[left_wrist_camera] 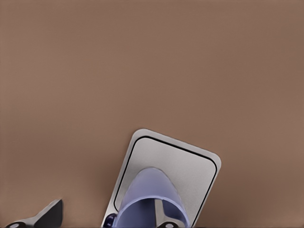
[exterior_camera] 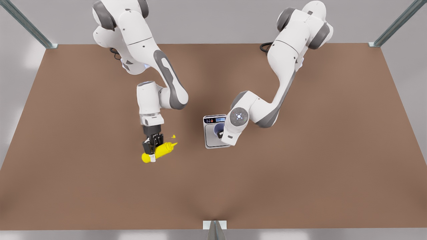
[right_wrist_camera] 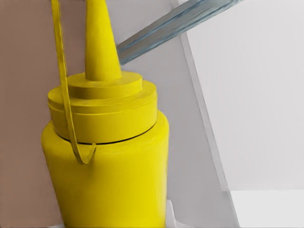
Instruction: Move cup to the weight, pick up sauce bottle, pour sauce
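Two grippers: right [exterior_camera: 152,150] grips sauce bottle [exterior_camera: 163,150]; left [exterior_camera: 220,134] over cup [left_wrist_camera: 147,202].

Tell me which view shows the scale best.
The left wrist view: the scale's steel plate lies open with the cup standing on it. The front view shows the scale and its display, partly covered by the left arm. The right wrist view shows the bottle.

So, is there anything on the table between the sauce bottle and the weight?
No. In the front view, only bare brown table lies between the sauce bottle and the weight.
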Controlling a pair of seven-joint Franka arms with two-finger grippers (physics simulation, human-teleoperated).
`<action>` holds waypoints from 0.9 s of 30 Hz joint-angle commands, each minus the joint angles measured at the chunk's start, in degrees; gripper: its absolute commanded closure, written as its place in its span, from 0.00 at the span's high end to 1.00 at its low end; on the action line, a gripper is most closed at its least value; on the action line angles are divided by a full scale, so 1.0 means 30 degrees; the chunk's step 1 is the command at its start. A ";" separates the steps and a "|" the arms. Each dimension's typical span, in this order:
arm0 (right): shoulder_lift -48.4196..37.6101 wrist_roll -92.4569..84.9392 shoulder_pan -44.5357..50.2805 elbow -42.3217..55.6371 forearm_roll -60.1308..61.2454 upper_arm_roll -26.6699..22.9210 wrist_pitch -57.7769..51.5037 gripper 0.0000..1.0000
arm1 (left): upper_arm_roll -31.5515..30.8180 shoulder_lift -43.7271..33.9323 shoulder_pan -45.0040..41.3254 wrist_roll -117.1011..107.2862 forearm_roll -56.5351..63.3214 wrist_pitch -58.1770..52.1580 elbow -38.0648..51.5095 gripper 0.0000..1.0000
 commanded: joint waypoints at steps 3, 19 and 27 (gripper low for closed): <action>0.0725 -0.0087 0.1845 0.0328 0.0034 -0.1144 -0.0001 0.60 | 0.0708 -0.0837 0.0005 0.0474 -0.0199 -0.1478 0.0001 1.00; 0.1135 -0.6823 0.4629 0.1265 0.0445 -0.2053 -0.0001 0.60 | 0.0298 -1.1121 1.0435 1.6675 0.2115 -0.8949 -0.1728 1.00; 0.3772 -1.1014 0.6122 0.4107 0.0474 -0.2844 -0.0001 0.59 | 0.0327 -1.0388 1.0493 1.6851 0.2145 -0.9125 -0.1640 1.00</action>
